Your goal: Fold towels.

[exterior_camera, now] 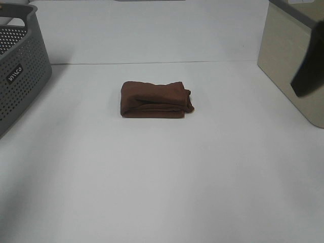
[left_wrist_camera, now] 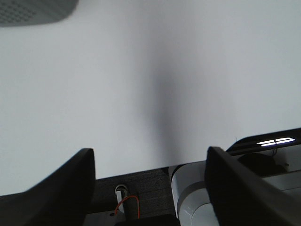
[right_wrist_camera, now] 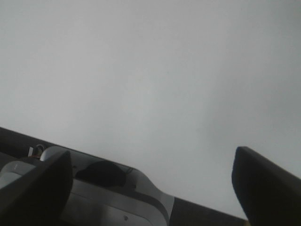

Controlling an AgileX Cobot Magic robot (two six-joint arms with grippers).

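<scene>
The towel (exterior_camera: 156, 99) lies folded into a compact brown bundle near the middle of the white desk (exterior_camera: 162, 192), with nothing touching it. A grey perforated basket (exterior_camera: 20, 71) stands at the far left, and a beige box (exterior_camera: 288, 55) at the far right. The left tool (left_wrist_camera: 150, 188) hangs released over bare desk, its fingers partly open. The right tool (right_wrist_camera: 155, 188) is likewise released and holds nothing.

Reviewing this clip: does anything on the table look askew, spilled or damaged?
Nothing spilled or damaged. The towel lies folded mid-table, though its right end is bunched rather than flush. The grey basket stands at the left edge. Both grippers, left and right, are open and empty.
</scene>
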